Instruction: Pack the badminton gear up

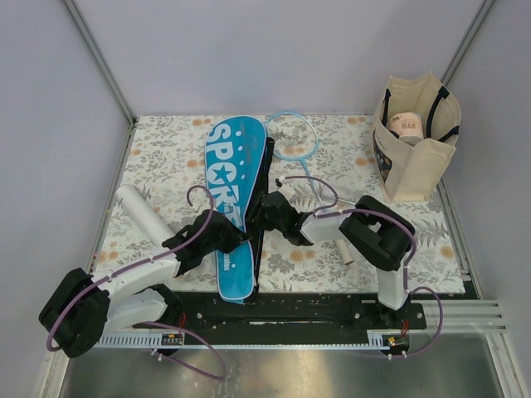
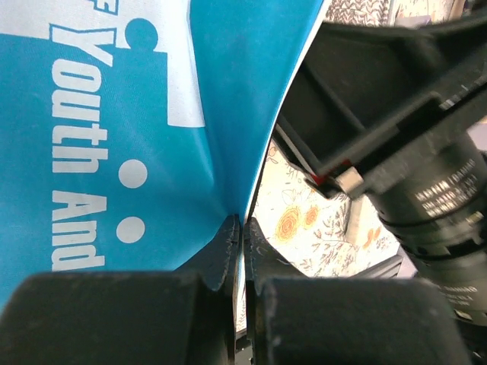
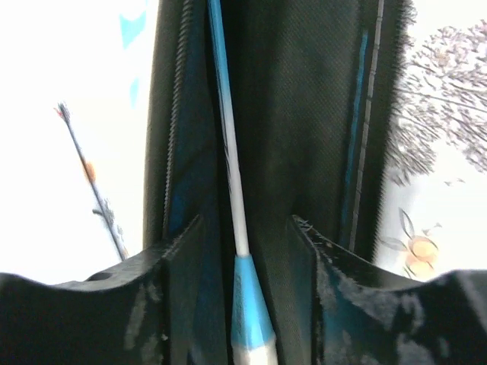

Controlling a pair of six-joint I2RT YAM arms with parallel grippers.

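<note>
The blue "SPORT" cover lies lengthwise in the middle of the table. My left gripper is shut on the cover's right edge, pinching the thin blue fabric. My right gripper is at the cover's black open side. In the right wrist view its jaws stand apart on either side of a racket's shaft and blue cone, without touching them, inside the cover's black lining. A light-blue racket head lies beyond the cover. The white tube lies at the left. The shuttlecock is out of view.
The beige tote with black handles stands at the back right, a labelled roll inside it. The light-blue racket's white handle lies by the right arm. The right arm's body hangs close beside the left gripper. Grey walls enclose the flowered mat.
</note>
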